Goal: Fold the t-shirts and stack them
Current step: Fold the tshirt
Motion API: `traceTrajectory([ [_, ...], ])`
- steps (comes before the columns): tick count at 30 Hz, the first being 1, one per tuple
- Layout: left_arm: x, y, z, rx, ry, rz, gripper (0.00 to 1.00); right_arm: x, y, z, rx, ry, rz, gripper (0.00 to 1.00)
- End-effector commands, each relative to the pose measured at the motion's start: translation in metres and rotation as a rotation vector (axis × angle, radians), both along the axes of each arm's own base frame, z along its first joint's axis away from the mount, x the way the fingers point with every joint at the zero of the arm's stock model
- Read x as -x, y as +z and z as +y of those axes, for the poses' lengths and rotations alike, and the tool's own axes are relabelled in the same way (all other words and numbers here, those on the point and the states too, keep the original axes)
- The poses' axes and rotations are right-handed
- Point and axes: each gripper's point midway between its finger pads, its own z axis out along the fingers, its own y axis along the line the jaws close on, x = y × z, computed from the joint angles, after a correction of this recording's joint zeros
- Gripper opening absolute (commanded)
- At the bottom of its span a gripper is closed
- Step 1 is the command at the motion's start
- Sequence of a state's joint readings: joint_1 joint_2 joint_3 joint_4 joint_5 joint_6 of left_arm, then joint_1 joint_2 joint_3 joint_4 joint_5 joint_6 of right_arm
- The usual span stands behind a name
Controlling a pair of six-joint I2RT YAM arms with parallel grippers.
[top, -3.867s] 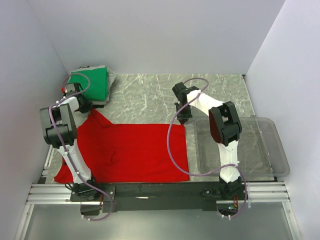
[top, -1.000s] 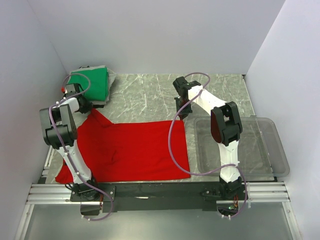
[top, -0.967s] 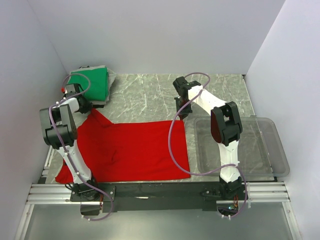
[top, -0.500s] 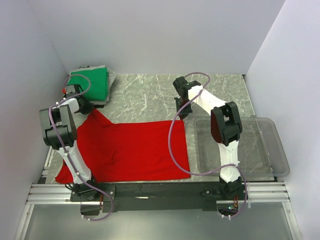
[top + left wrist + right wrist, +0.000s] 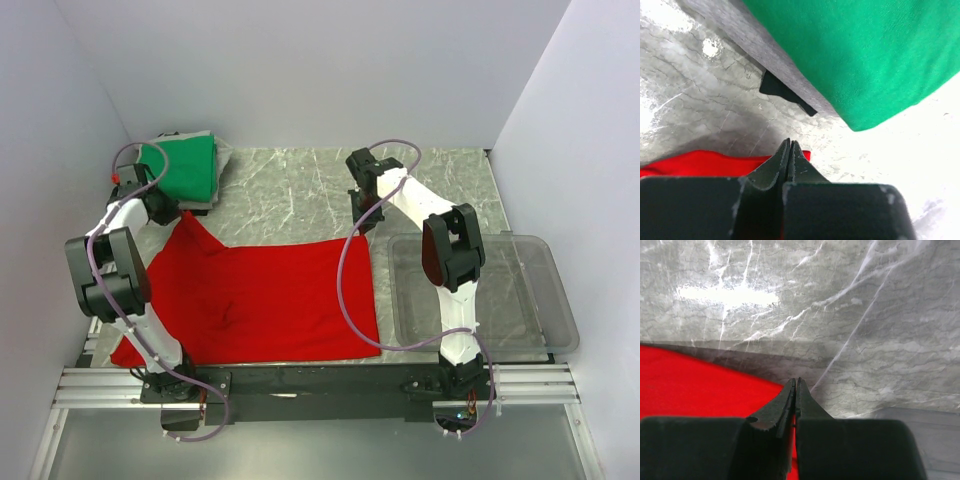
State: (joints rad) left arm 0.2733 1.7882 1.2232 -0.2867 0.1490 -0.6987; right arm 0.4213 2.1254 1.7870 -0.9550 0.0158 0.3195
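The red t-shirt (image 5: 265, 295) lies spread flat across the near left of the marble table. My left gripper (image 5: 163, 207) is at its back left corner, and in the left wrist view the gripper (image 5: 789, 143) is shut on that corner, with red cloth (image 5: 690, 164) showing on both sides of the tips. My right gripper (image 5: 362, 224) is at the back right corner; in the right wrist view the gripper (image 5: 795, 381) is shut, with red cloth (image 5: 695, 385) running between the fingers. The green t-shirt (image 5: 185, 165) (image 5: 865, 50) lies folded at the back left.
Grey cloth (image 5: 752, 42) and a dark scrap (image 5: 785, 93) stick out from under the green t-shirt. A clear plastic bin (image 5: 562, 300) stands on the right, beside the right arm. White walls close in the table on the left, back and right.
The left gripper has shut on the red t-shirt's back left corner, and the left arm's elbow has swung out to the left. The right arm has lifted its gripper a little.
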Motion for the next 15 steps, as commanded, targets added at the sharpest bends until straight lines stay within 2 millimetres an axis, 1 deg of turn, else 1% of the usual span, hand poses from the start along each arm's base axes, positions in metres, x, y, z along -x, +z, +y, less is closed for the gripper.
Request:
traceTrajectory([
  [1,-0.001,0.017,-0.002,0.043,-0.007,-0.034,0.00,-0.018,0.034,-0.005,-0.012,-0.011,-0.095,0.03],
  [7,-0.014,0.028,-0.001,0.065,-0.007,-0.060,0.00,-0.029,0.036,-0.009,0.000,-0.019,-0.114,0.01],
  [9,-0.019,0.031,0.000,0.069,-0.004,-0.067,0.00,-0.035,0.036,-0.008,-0.001,-0.019,-0.120,0.00],
  [10,-0.023,0.032,0.001,0.072,-0.006,-0.072,0.00,-0.040,0.040,-0.007,-0.007,-0.020,-0.132,0.00],
  [11,-0.026,0.031,0.002,0.074,-0.003,-0.072,0.00,-0.042,0.036,-0.007,-0.002,-0.019,-0.121,0.00],
  [15,-0.038,0.035,0.005,0.080,-0.002,-0.084,0.00,-0.051,0.032,-0.007,0.012,-0.017,-0.126,0.00],
])
